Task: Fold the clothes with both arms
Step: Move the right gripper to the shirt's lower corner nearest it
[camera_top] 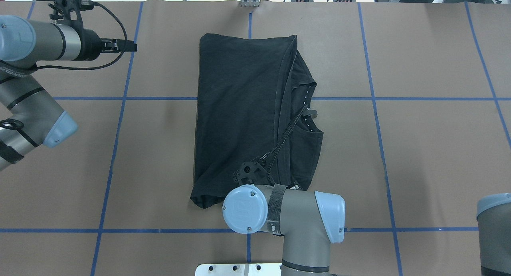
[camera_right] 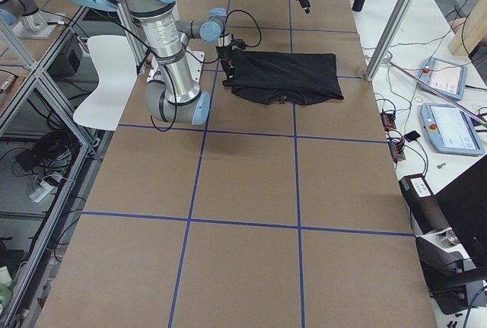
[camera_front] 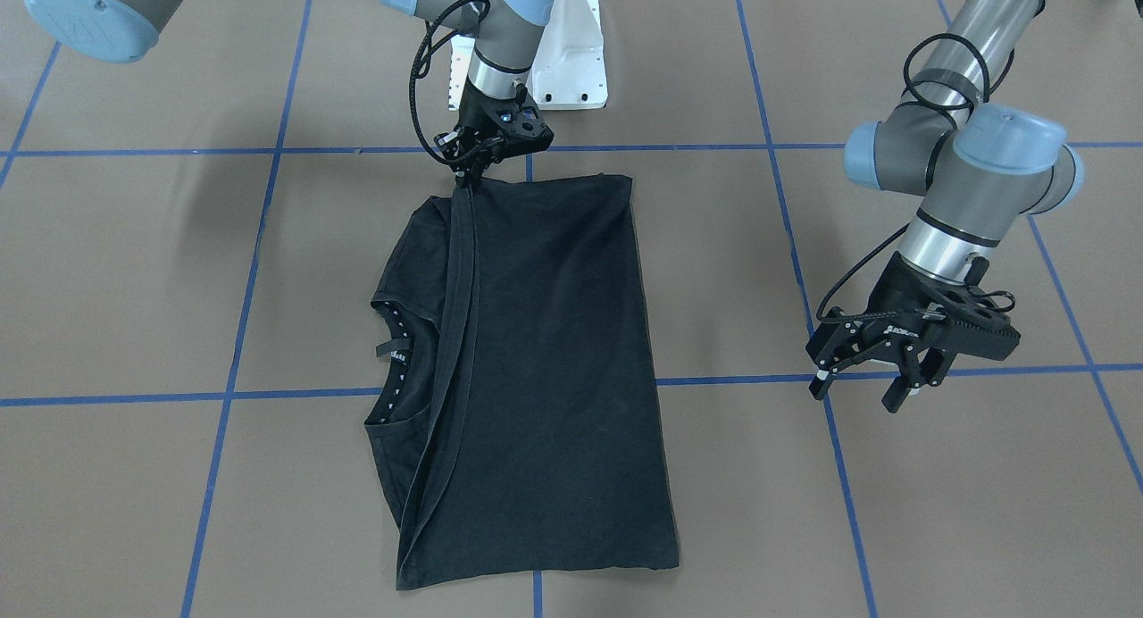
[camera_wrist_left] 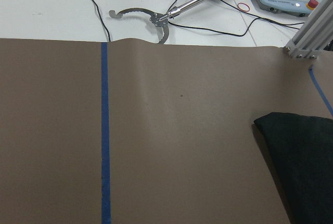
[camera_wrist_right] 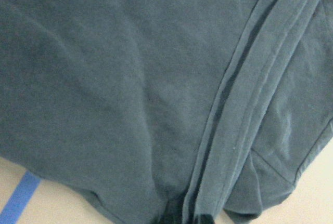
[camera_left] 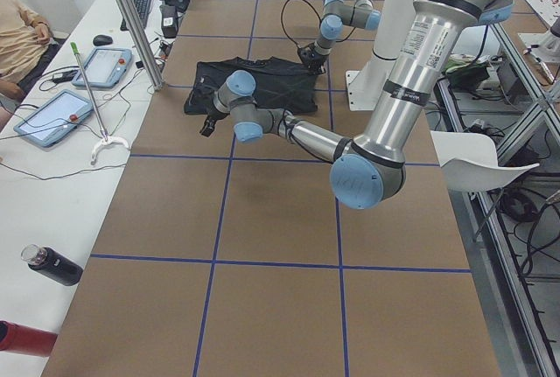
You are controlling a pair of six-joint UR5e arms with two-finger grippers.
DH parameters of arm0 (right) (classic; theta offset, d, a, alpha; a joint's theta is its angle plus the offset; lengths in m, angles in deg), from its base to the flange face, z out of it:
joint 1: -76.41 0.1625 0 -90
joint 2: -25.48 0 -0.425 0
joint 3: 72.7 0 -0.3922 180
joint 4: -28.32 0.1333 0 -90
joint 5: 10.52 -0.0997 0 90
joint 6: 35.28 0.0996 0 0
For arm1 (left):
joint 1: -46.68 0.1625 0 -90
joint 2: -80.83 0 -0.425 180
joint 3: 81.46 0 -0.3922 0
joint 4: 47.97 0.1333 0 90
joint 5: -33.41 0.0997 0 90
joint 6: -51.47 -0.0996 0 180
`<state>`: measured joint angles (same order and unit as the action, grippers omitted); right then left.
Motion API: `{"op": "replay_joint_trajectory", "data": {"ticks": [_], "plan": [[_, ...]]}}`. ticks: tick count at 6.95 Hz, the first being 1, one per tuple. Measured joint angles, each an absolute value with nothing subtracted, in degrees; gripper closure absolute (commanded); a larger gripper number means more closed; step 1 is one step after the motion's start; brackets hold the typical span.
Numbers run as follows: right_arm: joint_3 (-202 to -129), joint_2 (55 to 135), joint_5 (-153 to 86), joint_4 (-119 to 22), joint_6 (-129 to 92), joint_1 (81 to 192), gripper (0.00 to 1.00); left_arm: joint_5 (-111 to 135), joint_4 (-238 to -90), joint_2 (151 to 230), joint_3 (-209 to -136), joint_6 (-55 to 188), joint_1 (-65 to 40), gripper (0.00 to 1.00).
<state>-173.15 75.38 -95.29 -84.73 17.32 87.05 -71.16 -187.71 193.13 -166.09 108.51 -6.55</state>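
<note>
At the right gripper (camera_front: pixel 466 177), jaws are closing on the hem of the T-shirt (camera_front: pixel 554 350).

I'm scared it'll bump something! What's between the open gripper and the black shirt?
Nothing to bump: between the left gripper and the shirt lies only bare brown table crossed by blue tape lines, as the front-facing view shows.

- T-shirt (camera_front: pixel 554 350): black cloth, matt and soft-looking, with a fine knit grain and stitched, doubled hems.
- Worktop (camera_front: pixel 938 511): brown covering, matt and smooth, like paper or card; the blue tape lines (camera_front: pixel 179 152) lie flat on it.
- Left arm (camera_front: pixel 982 29) and right arm (camera_top: pixel 299 224): silver-grey metal tubes with a satin sheen, and smooth light blue plastic joint caps.
- Left end effector (camera_front: pixel 857 390) and right end effector (camera_front: pixel 466 179): black, matt, hard plastic.
- Cable (camera_top: pixel 285 134): black, braided.
- Base plate (camera_front: pixel 571 55): white, smooth, painted-looking metal.
</note>
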Motion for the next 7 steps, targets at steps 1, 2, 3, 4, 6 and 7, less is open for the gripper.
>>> {"op": "replay_joint_trajectory", "data": {"ticks": [1, 2, 3, 4, 6, 7], "plan": [[-173.2, 75.4, -95.4, -84.8, 17.3, 87.0, 1.0, -71.1, -187.7, 193.1, -166.1, 108.5, -6.5, 0.0], [-173.6, 75.6, -96.0, -85.0, 17.1, 87.7, 1.0, -71.1, -187.7, 193.2, -166.1, 108.6, -6.5, 0.0], [-174.9, 75.9, -97.7, -85.9, 16.3, 89.3, 1.0, -71.1, -187.7, 193.3, -166.1, 108.7, -6.5, 0.0], [-176.7, 76.5, -100.0, -87.6, 15.2, 91.1, 1.0, -71.0, -187.7, 193.4, -166.1, 109.2, -6.4, 0.0], [-178.7, 79.4, -103.7, -88.3, 24.3, 92.3, 0.85, -71.0, -187.8, 193.7, -166.2, 111.0, -6.3, 0.0], [-179.0, 80.5, -105.0, -87.3, 31.4, 92.1, 0.83, -71.0, -187.8, 193.8, -166.3, 111.4, -6.3, 0.0]]}}
